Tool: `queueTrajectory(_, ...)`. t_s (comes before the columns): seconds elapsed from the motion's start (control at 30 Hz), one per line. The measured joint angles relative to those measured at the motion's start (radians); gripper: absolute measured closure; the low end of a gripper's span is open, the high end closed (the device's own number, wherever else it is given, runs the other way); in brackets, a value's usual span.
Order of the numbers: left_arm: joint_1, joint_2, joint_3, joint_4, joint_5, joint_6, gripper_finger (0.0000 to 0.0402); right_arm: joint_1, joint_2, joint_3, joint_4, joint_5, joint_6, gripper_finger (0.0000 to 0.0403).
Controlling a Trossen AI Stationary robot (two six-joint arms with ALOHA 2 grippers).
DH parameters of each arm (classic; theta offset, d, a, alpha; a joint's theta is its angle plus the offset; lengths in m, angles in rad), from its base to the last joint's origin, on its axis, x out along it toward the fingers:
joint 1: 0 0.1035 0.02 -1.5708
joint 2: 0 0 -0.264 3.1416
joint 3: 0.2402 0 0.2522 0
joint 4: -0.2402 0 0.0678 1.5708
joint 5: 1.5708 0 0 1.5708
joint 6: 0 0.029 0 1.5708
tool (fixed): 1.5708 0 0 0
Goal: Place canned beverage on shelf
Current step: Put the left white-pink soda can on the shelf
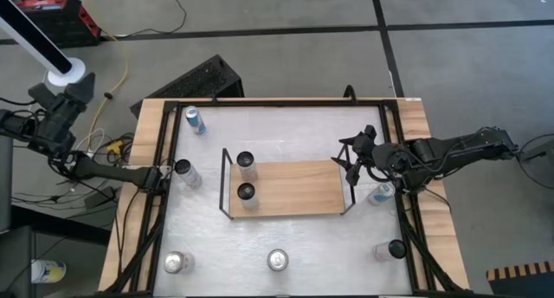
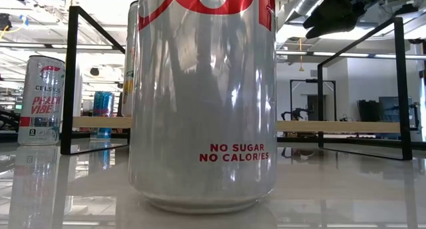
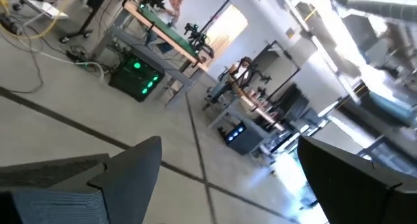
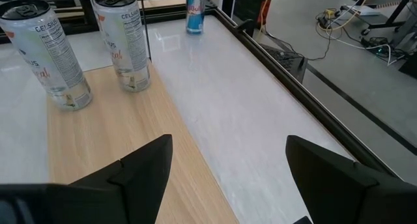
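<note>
Ahead of the open, empty right gripper [image 4: 225, 178]: two cans [image 4: 124, 42] labelled "CELSIUS" on the shelf [image 4: 130, 152]. Nearest the low camera, a can [image 2: 203, 96] reading "NO SUGAR NO CALORIES".

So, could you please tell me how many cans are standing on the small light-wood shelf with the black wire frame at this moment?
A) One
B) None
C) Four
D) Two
D: the high view shows two tall pale cans, one and another, upright at one end of the light-wood shelf board in its thin black wire frame; every other can stands on the white tabletop.
</note>
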Motion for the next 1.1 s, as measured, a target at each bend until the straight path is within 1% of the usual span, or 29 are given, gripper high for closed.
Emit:
queueTrajectory(0.07,0.000,0.000,-0.004,-0.023,0.001,0.022,0.0058,0.000,0.000,0.000,0.000,0.000,0.000,0.0078)
queueTrajectory(0.17,0.000,0.000,-0.022,-0.066,0.019,0.012,0.0058,0.000,0.000,0.000,0.000,0.000,0.000,0.0078)
queueTrajectory(0.3,-0.009,0.001,-0.045,-0.151,0.154,-0.009,0.0058,0.000,0.000,0.000,0.000,0.001,0.000,0.0078)
queueTrajectory(0.4,-0.009,0.003,-0.053,-0.197,0.196,-0.069,0.0058,0.000,0.000,0.000,0.000,0.001,0.000,0.0078)
queueTrajectory(0.47,-0.009,0.003,-0.053,-0.221,0.209,-0.133,0.0058,0.000,0.000,0.000,0.000,0.001,0.001,0.0078)
queueTrajectory(0.53,-0.009,0.003,-0.053,-0.257,0.204,-0.237,0.0058,0.000,0.000,0.000,0.000,0.001,0.001,0.0078)
queueTrajectory(0.67,-0.009,0.003,-0.053,-0.394,0.214,-0.445,0.0058,0.000,0.000,0.000,0.000,0.001,0.001,0.0078)
queueTrajectory(0.7,-0.009,0.003,-0.053,-0.441,0.244,-0.494,0.0058,0.000,0.000,0.000,0.000,0.001,0.001,0.0078)
queueTrajectory(0.77,-0.018,0.003,-0.053,-0.520,0.361,-0.554,0.0058,0.000,0.000,0.000,0.000,0.001,0.001,0.0078)
queueTrajectory(0.83,-0.031,0.003,-0.051,-0.560,0.532,-0.563,0.0058,0.000,0.000,0.000,0.000,0.001,0.001,0.0078)
queueTrajectory(0.9,-0.049,0.007,-0.029,-0.641,0.707,-0.577,0.0058,0.000,0.000,0.000,0.000,0.001,0.001,0.0078)
queueTrajectory(0.93,-0.061,0.019,-0.013,-0.694,0.757,-0.596,0.0058,0.000,0.000,0.000,0.000,0.001,0.001,0.0078)
queueTrajectory(0.97,-0.072,0.039,0.009,-0.766,0.779,-0.614,0.0058,0.000,0.000,0.000,0.000,0.001,0.001,0.0078)
queueTrajectory(1.1,-0.104,0.160,0.081,-1.061,0.806,-0.726,0.0058,0.000,0.000,0.000,0.000,0.001,0.001,0.0078)
